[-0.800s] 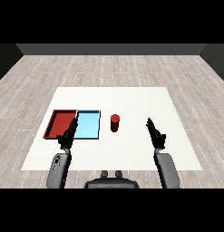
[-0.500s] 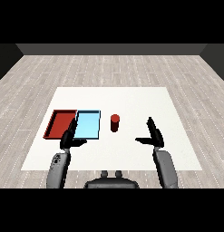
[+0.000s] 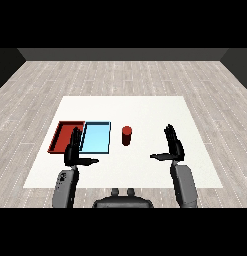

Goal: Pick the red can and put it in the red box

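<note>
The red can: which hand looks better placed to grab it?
Probably the right hand. It is open, its thumb pointing toward the red can, with bare table between them. The left hand hangs over the trays' near edges.

Can: stood upright on the table, just right of the two trays.
Trays: lay side by side, touching it seemed; outer tray left, inner tray right.
Left hand: before the trays' near edge.
Right hand: right of the can, well apart.
</note>
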Available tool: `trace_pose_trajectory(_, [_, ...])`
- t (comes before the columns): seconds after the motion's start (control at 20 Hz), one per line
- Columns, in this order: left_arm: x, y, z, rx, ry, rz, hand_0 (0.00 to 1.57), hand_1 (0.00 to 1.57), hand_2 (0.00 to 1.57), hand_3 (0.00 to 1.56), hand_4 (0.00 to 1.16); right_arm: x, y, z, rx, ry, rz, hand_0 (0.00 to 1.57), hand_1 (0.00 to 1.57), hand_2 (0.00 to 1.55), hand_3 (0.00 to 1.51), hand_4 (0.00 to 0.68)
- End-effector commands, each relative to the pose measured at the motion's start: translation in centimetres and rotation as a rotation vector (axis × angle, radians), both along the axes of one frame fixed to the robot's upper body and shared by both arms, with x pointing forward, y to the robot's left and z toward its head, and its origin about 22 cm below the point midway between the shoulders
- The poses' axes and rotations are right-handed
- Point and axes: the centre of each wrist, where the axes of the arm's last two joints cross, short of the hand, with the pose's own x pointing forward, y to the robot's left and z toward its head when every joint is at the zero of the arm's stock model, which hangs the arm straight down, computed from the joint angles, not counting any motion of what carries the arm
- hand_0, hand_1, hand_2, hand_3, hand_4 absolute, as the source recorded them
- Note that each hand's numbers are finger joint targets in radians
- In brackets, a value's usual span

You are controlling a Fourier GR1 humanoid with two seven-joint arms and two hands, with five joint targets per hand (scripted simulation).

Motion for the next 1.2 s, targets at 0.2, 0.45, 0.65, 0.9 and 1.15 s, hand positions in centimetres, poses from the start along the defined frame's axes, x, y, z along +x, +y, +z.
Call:
trace_pose_trajectory(0.2, [-1.3,1.9,-0.4,-0.031,-0.034,-0.012,0.0,0.0,0.0,0.0,0.0,0.2,0.8,-1.0,0.026,-0.029,-0.003,0.0,0.0,0.0,0.0,0.0])
trace_pose_trajectory(0.45, [0.3,0.1,-1.0,-0.028,-0.047,-0.008,0.0,0.0,0.0,0.0,0.0,-0.5,-1.2,-0.7,0.033,-0.002,0.005,0.0,0.0,0.0,0.0,0.0])
trace_pose_trajectory(0.65, [-0.7,1.6,-0.2,-0.039,-0.064,-0.012,0.0,0.0,0.0,0.0,0.0,2.6,0.5,-1.5,0.034,0.011,0.008,0.0,0.0,0.0,0.0,0.0])
trace_pose_trajectory(0.9, [-0.5,2.3,-1.3,-0.042,-0.062,0.012,0.0,0.0,0.0,0.0,0.0,3.0,4.2,-1.8,0.026,0.026,0.033,0.0,0.0,0.0,0.0,0.0])
trace_pose_trajectory(1.15, [-0.9,1.9,-1.8,-0.064,-0.066,-0.001,0.0,0.0,0.0,0.0,0.0,5.1,4.2,-3.2,0.036,0.055,0.051,0.0,0.0,0.0,0.0,0.0])
